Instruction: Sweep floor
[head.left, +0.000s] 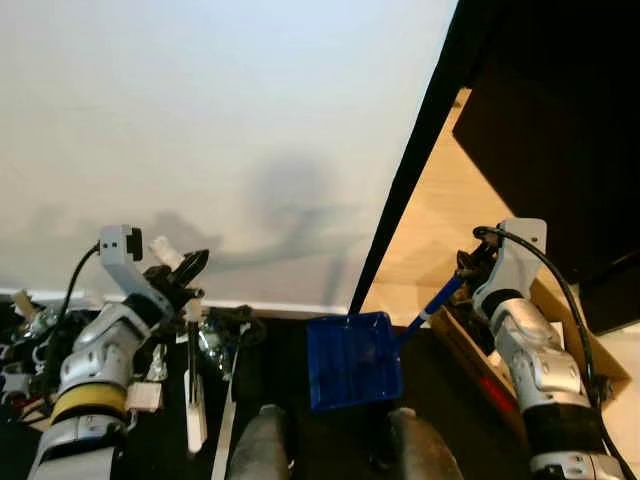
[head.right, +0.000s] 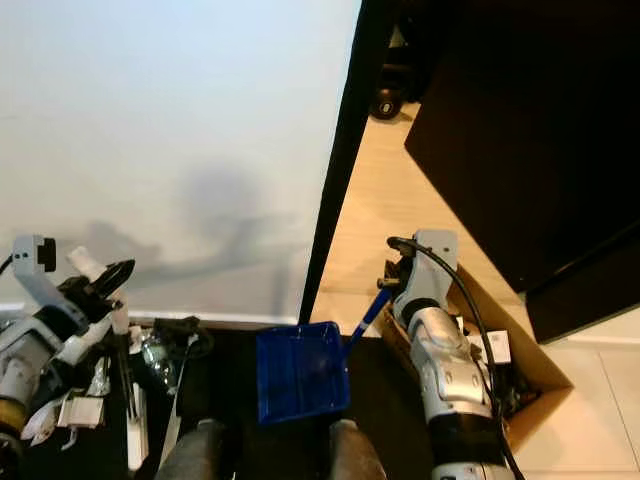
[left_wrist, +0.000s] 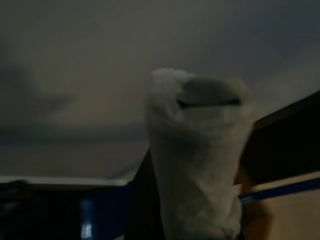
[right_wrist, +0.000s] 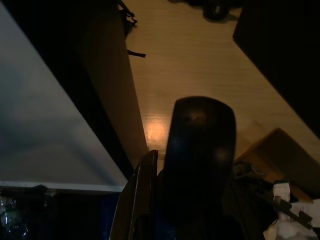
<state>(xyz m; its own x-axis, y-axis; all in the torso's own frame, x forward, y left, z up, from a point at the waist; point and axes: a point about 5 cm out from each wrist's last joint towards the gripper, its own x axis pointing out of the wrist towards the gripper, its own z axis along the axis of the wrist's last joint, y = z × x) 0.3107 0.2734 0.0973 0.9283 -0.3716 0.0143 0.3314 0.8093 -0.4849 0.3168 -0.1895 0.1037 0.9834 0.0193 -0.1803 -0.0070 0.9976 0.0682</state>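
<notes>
A white broom handle (head.left: 194, 400) is gripped by the left gripper (head.left: 185, 283); the blue dustpan (head.left: 352, 360) is apparently clasped at its handle by the right gripper (head.left: 468, 272).

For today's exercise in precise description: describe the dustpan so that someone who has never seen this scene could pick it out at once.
Start at the big white wall and drop to the dark floor strip at its foot, just ahead of the robot. The dustpan lies there, its blue handle slanting up to the right end effector. It is the bright blue, square tray; the clutter to its left is white, grey and black.
</notes>
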